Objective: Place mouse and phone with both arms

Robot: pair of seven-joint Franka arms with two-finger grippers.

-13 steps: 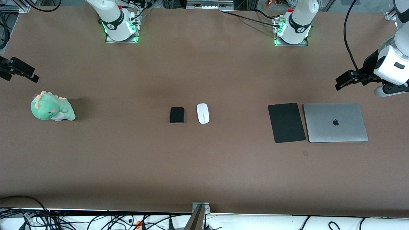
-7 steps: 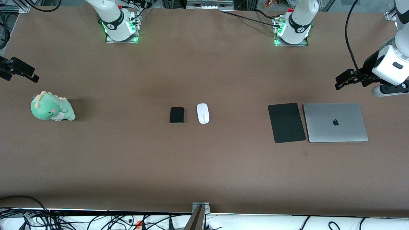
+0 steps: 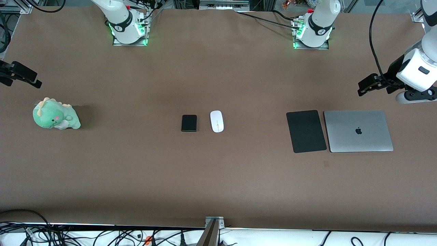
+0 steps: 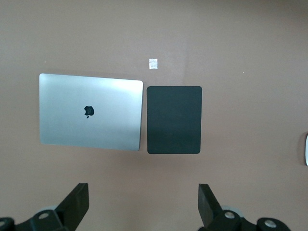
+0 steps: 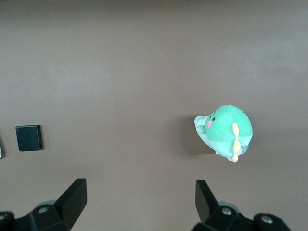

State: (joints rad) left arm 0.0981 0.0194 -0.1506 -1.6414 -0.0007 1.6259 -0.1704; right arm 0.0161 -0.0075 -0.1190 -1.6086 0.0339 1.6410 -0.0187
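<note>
The white mouse [image 3: 216,121] lies mid-table with the small black phone [image 3: 189,123] beside it, toward the right arm's end. My left gripper [image 3: 367,85] hangs open and empty over bare table at the left arm's end, close to the laptop. Its wrist view shows its open gripper [image 4: 143,202] and a sliver of the mouse [image 4: 306,149]. My right gripper [image 3: 24,77] hangs over the table at the right arm's end, close to the plush. Its wrist view shows it open [image 5: 139,199] and empty, with the phone [image 5: 29,137] farther off.
A flat black mouse pad [image 3: 306,131] and a shut silver laptop [image 3: 358,131] lie side by side toward the left arm's end. A green plush dinosaur [image 3: 55,114] sits toward the right arm's end. A small tape mark [image 4: 153,63] lies near the pad.
The left arm's wrist has shifted very slightly. The right arm, mouse and phone have not moved.
</note>
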